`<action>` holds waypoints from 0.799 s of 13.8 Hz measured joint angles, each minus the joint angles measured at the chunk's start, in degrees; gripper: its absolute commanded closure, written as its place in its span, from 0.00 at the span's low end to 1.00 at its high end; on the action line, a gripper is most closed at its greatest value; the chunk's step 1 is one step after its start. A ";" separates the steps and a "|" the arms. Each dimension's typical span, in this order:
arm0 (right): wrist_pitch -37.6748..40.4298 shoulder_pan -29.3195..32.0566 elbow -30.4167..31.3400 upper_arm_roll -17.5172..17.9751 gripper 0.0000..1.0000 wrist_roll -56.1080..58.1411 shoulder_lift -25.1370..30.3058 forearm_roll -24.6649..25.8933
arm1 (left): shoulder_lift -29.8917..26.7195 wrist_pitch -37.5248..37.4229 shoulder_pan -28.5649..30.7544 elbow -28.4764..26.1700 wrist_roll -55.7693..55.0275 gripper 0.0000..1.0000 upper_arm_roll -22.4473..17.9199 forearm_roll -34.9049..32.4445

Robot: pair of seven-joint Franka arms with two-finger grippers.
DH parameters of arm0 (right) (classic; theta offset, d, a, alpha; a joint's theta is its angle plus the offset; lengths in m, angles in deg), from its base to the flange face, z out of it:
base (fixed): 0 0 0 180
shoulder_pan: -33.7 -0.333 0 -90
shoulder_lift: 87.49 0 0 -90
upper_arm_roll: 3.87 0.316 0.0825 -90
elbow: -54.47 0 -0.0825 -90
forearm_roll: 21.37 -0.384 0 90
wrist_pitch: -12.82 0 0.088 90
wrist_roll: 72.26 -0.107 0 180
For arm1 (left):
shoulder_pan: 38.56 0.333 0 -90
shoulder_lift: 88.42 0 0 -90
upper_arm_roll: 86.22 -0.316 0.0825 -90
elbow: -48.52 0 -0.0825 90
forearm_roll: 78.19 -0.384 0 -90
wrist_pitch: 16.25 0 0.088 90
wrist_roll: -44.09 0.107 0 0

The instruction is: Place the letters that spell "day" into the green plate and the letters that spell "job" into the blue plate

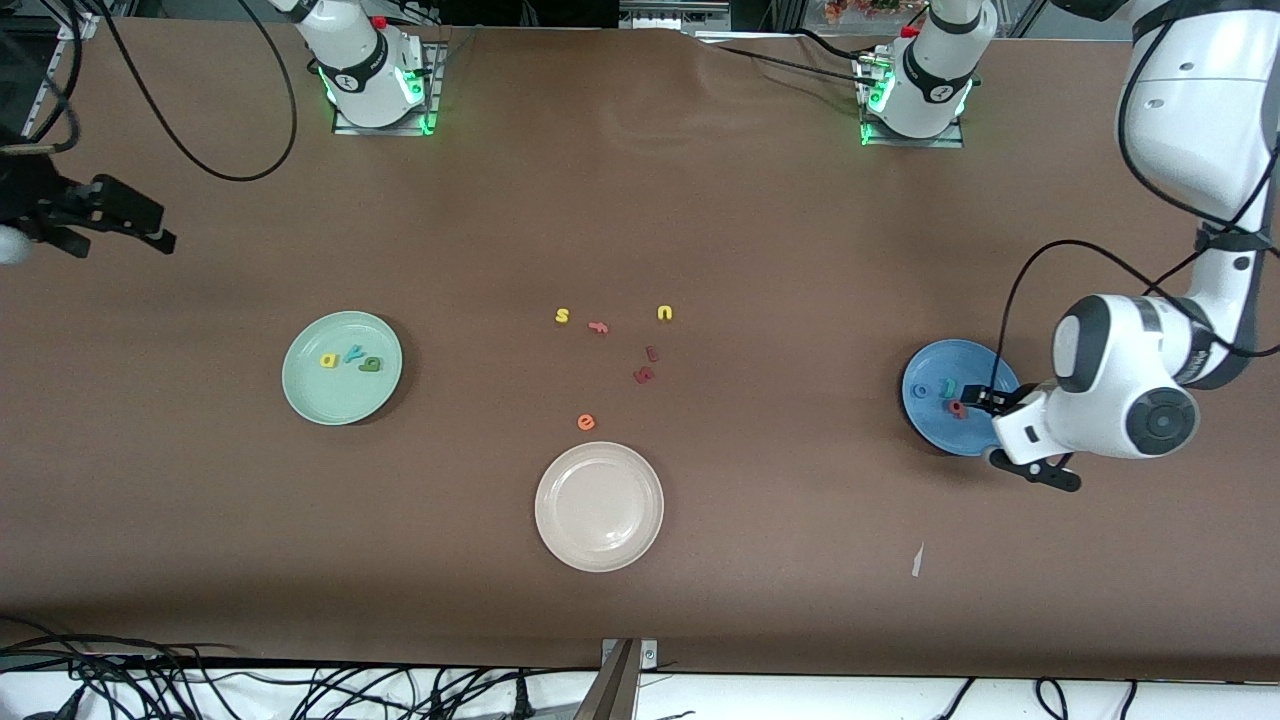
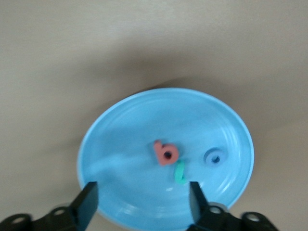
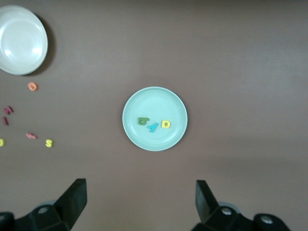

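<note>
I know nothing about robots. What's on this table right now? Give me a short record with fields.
green plate: holds yellow letter, teal y, dark green letter
blue plate: holds blue o, teal j, pink b
cream plate: nothing in it
loose letters: yellow s, yellow u, orange e
left gripper: open, over the blue plate
right gripper: open, waiting high at the right arm's end

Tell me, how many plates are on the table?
3. The green plate sits toward the right arm's end, the blue plate toward the left arm's end, and the cream-white plate lies between them, nearer the front camera.
</note>
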 measured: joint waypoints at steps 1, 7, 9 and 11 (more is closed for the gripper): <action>0.01 -0.49 0.62 0.05 0.00 -0.08 0.31 0.61 | -1.03 -2.32 0.34 1.10 0.01 0.00 0.00 0.00; -0.08 -0.70 1.48 -1.30 0.00 -0.02 0.32 0.85 | -11.73 -16.10 1.46 2.73 -0.46 0.00 -0.64 0.00; -0.06 -1.68 1.51 -2.76 0.00 0.02 0.31 0.85 | -16.74 -19.32 1.69 2.72 -5.53 0.00 -0.66 0.00; -0.13 -2.46 1.52 -3.56 0.00 0.12 0.31 0.85 | -21.80 -20.48 1.82 2.22 -13.94 0.00 -0.68 0.00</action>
